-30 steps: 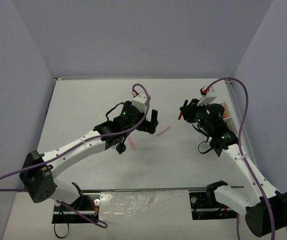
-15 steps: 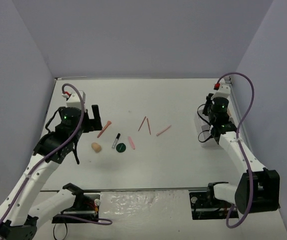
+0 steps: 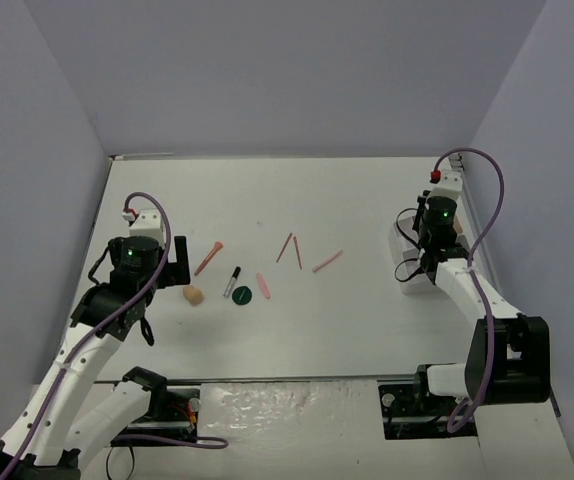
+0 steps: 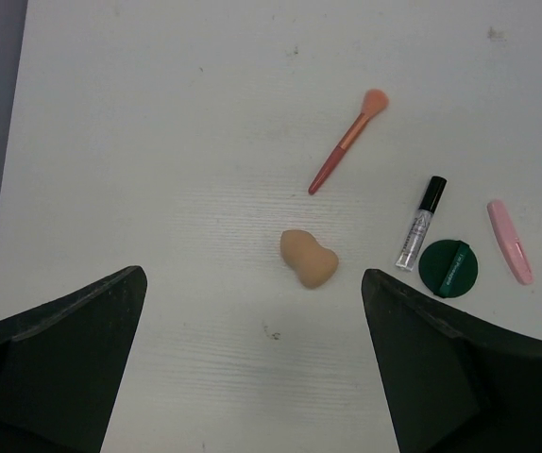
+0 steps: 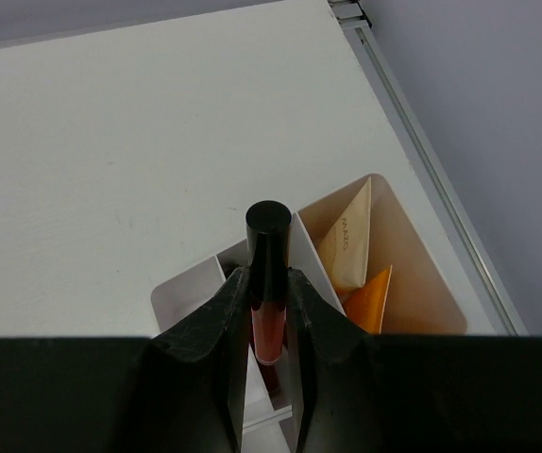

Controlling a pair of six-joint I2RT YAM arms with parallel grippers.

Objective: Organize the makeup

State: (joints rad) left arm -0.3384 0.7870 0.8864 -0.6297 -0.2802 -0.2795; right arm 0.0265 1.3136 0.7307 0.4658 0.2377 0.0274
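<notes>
The makeup lies loose left of the table's middle: a beige sponge (image 3: pixel 194 294) (image 4: pixel 309 259), a dark-green disc (image 3: pixel 244 295) (image 4: pixel 448 268), a clear black-capped tube (image 3: pixel 232 281) (image 4: pixel 419 223), a pink stick (image 3: pixel 262 286) (image 4: pixel 509 241), an orange-tipped brush (image 3: pixel 208 257) (image 4: pixel 348 142) and thin pencils (image 3: pixel 285 247). My left gripper (image 3: pixel 172 262) (image 4: pixel 252 278) hangs open just left of the sponge, holding nothing. My right gripper (image 3: pixel 425 248) (image 5: pixel 264 283) is shut on a dark-red black-capped stick (image 5: pixel 268 236), held upright over the white tray (image 3: pixel 407 275) (image 5: pixel 186 288).
A beige tube (image 5: pixel 347 241) and an orange tube (image 5: pixel 370 300) lie in a brown-floored compartment on the tray's right. Another pink stick (image 3: pixel 327 261) lies mid-table. The table's right edge rail (image 5: pixel 422 151) and the grey side wall stand close to the tray.
The left arm has swung from the table's middle to the left and now sits beside the sponge. The right arm has carried the dark-red stick right, over the tray.
</notes>
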